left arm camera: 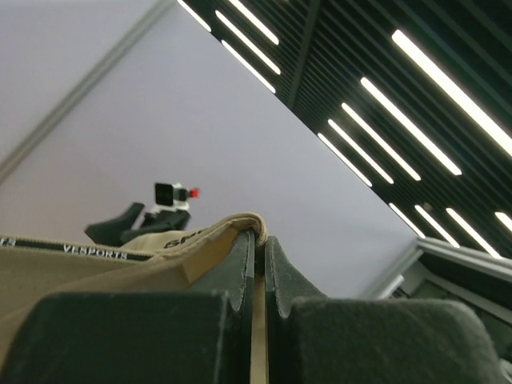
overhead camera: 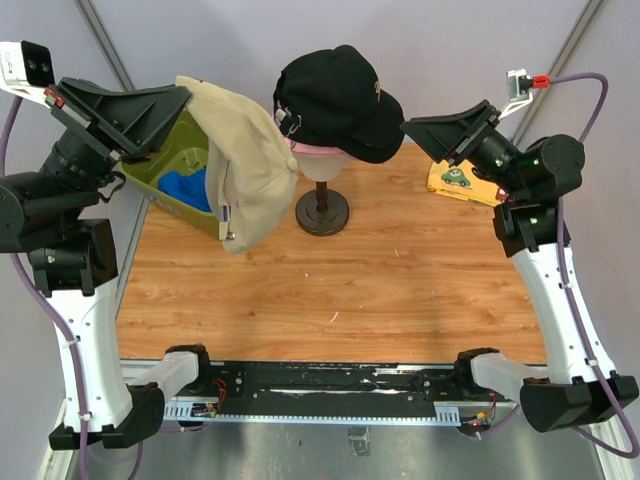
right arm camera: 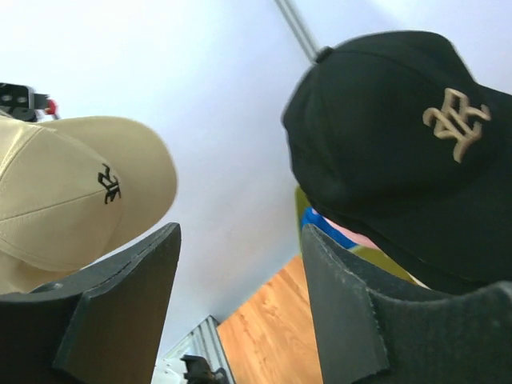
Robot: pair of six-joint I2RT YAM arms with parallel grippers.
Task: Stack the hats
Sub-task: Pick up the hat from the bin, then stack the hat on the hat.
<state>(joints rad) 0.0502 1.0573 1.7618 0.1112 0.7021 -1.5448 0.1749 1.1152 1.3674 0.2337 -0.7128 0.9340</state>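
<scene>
My left gripper (overhead camera: pixel 183 97) is shut on the edge of a beige hat (overhead camera: pixel 247 165), which hangs in the air left of the mannequin head. In the left wrist view the beige fabric (left arm camera: pixel 120 260) folds over the closed fingertips (left arm camera: pixel 248 248). A black hat (overhead camera: pixel 337 98) with a gold logo sits on top of a pink hat (overhead camera: pixel 318 150) on the head. My right gripper (overhead camera: pixel 418 135) stands open just right of the black hat's brim, with nothing between its fingers (right arm camera: pixel 328 264). In the right wrist view the black hat (right arm camera: pixel 384 136) is up right and the beige hat (right arm camera: pixel 64 192) is at left. A blue hat (overhead camera: pixel 185 187) lies in the bin.
The cream mannequin head stands on a dark stand (overhead camera: pixel 322 212) at the back middle of the wooden table (overhead camera: pixel 330 290). An olive-green bin (overhead camera: pixel 170 160) sits at the back left. A yellow card with a green car (overhead camera: pixel 458 180) lies at the back right.
</scene>
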